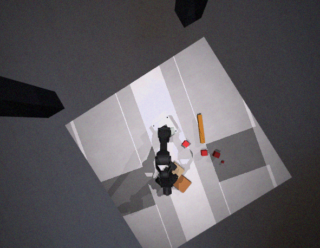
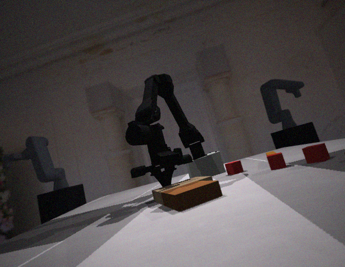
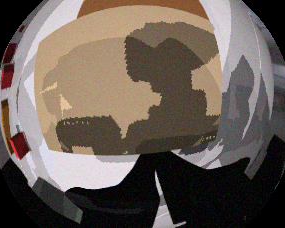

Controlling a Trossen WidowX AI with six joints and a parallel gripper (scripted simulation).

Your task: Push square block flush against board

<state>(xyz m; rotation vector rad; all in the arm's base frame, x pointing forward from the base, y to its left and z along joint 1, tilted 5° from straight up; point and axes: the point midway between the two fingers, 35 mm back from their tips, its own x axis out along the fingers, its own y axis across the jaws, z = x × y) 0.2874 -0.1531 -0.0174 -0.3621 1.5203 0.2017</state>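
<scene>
A tan board lies flat on the table and touches an orange-brown square block [image 1: 182, 184] [image 2: 195, 188] [image 3: 140, 6] along one side. From above, their edges look roughly in line. My gripper [image 2: 164, 181] [image 3: 150, 146] is shut and empty. It points down at the tan board's edge on the side away from the block, very low over the table. I cannot tell whether it touches the board. In the overhead view my own arm hides the fingertips.
A long thin orange bar [image 1: 201, 128] [image 2: 270, 153] [image 3: 5, 120] lies to the left of my base [image 1: 168, 122] [image 2: 207, 164]. Several red cubes [image 1: 185, 143] [image 1: 204, 152] [image 1: 216, 154] [image 2: 234, 167] [image 2: 276, 161] [image 2: 316, 153] lie near it. The table edge runs beyond the board.
</scene>
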